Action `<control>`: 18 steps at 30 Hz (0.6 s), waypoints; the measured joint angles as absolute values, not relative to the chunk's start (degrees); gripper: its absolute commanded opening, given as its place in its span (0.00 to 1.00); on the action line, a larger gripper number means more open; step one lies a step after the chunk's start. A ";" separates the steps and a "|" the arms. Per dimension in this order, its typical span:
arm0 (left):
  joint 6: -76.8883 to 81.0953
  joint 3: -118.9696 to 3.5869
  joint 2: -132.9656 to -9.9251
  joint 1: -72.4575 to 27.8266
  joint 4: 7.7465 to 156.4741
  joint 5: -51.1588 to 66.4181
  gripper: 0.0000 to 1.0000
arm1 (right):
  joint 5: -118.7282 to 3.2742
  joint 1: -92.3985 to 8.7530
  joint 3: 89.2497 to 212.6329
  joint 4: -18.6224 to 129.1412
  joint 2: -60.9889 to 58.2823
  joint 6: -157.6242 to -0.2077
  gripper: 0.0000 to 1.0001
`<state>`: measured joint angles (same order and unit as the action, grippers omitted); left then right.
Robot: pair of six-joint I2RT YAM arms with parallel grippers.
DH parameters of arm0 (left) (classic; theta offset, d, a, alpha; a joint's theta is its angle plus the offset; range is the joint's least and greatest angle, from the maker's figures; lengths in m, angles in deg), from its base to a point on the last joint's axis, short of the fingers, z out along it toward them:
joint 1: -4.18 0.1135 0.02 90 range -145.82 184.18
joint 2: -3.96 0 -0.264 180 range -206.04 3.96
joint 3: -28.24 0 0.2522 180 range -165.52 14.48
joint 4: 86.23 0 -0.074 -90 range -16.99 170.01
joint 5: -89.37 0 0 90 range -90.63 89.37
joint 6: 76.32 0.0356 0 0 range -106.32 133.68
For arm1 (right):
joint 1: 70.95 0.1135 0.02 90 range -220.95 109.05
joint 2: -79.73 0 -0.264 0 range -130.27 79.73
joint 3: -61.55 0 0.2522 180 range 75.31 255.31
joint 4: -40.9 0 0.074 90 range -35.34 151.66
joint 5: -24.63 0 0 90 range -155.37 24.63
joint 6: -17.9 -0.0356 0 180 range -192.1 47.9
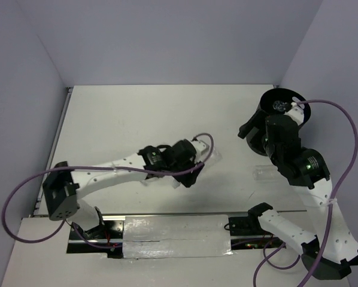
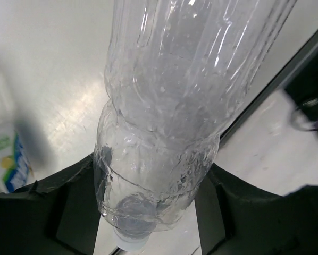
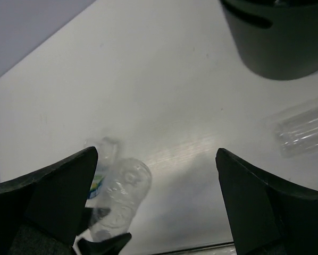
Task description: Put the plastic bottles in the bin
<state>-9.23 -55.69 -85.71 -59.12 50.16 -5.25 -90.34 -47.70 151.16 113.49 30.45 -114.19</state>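
Pale lavender walls close in a white table (image 1: 137, 119). The left claw (image 2: 151, 164) is clenched on a clear, crinkled plastic bottle (image 2: 175, 106) near its neck, with the cap away from the wrist camera and the body reaching out over the table's middle. Whether that bottle is lifted off the table I cannot tell. Just beside it lies a second clear bottle with a blue-and-white label (image 2: 7, 154). A third clear plastic bottle (image 1: 266, 173) lies on its side by the right arm, between the arm bases and the black cylindrical bin (image 3: 276, 53) at the far right. The right claw (image 3: 156, 152) hangs spread wide, grasping nothing.
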 measured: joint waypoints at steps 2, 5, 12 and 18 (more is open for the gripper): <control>-9.39 -57.03 -81.75 -56.46 51.41 -2.70 0.54 | -86.54 -47.79 149.41 112.01 30.41 -114.73 1.00; -10.24 -59.21 -78.80 -53.79 53.29 0.63 0.54 | -79.59 -47.97 147.64 107.87 29.49 -115.94 1.00; -10.81 -61.07 -79.61 -53.31 55.04 6.33 0.54 | -66.69 -48.01 144.85 98.45 27.59 -118.65 1.00; -12.21 -61.07 -80.48 -53.20 55.38 8.60 0.55 | -62.28 -48.01 142.31 94.89 26.58 -119.72 1.00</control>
